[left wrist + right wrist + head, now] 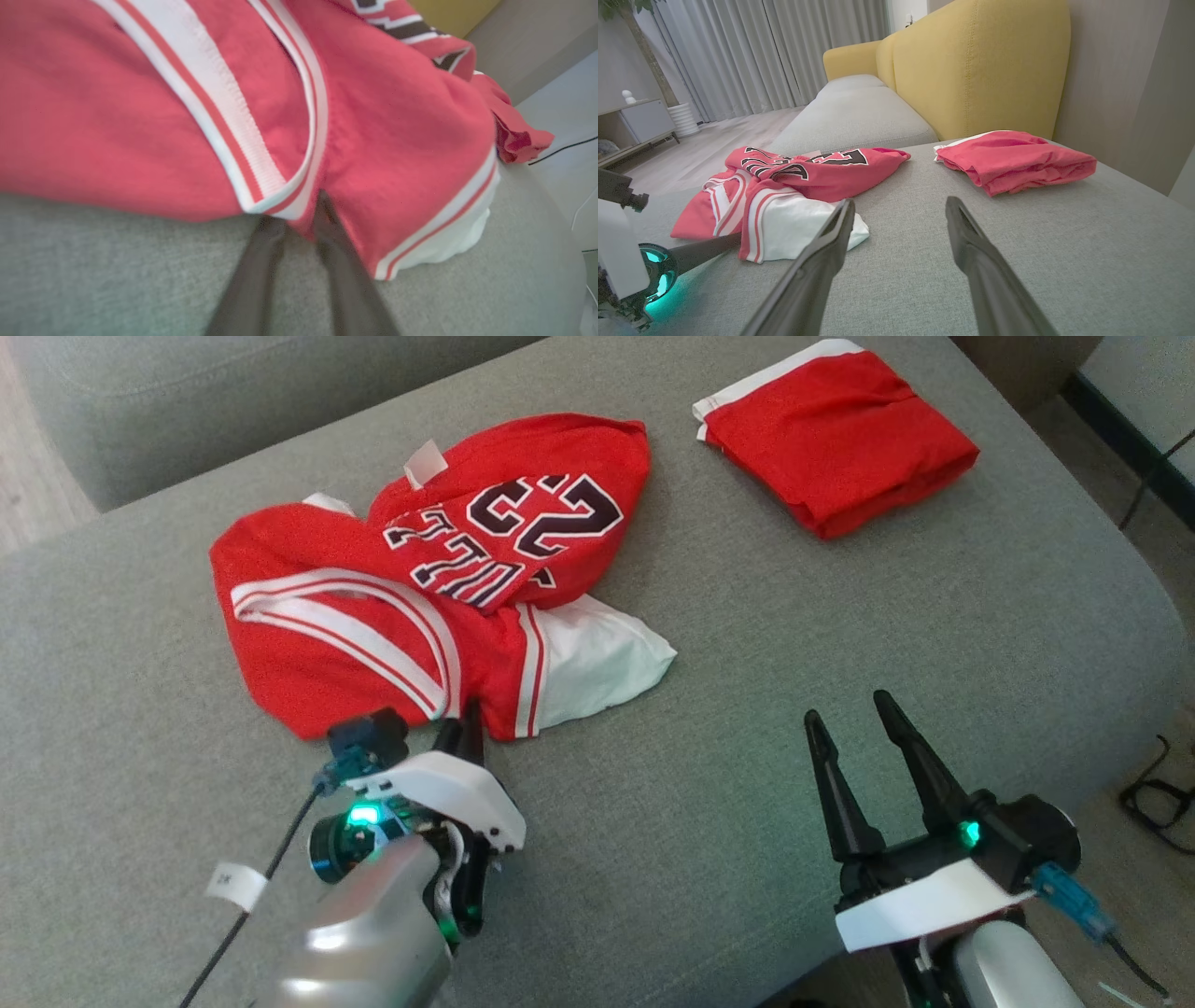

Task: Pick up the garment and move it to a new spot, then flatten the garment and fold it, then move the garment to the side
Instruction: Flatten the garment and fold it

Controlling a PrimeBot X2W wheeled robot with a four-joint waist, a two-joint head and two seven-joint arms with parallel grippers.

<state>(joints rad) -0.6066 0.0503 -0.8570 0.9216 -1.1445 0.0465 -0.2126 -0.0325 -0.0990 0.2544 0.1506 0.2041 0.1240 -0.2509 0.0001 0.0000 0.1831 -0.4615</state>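
the garment (pixel 420 588), a red jersey with white trim and dark lettering, lies in a crumpled heap on the grey sofa cushion (pixel 747 728), towards ten o'clock in the head view, with one panel flopped over another and a white part sticking out at its four o'clock side. it is neither flattened nor folded, and nothing shows it lifted off the cushion, so by my reading the very first step, picking it up to move it, is only just beginning. the left gripper (pixel 467 721) sits at the heap's six o'clock edge. in the left wrist view its fingers (pixel 336 242) are drawn close together with a tuck of the striped hem between them, which looks like a pinch taking hold, though how firm it is i cannot tell. the right gripper (pixel 846 706) hovers over bare cushion at about four o'clock from the heap, well apart from it, spread wide and holding nothing. a folded red piece (pixel 840 439) rests at one o'clock, apart from the heap. carrying, spreading, folding and setting aside all remain to be done.
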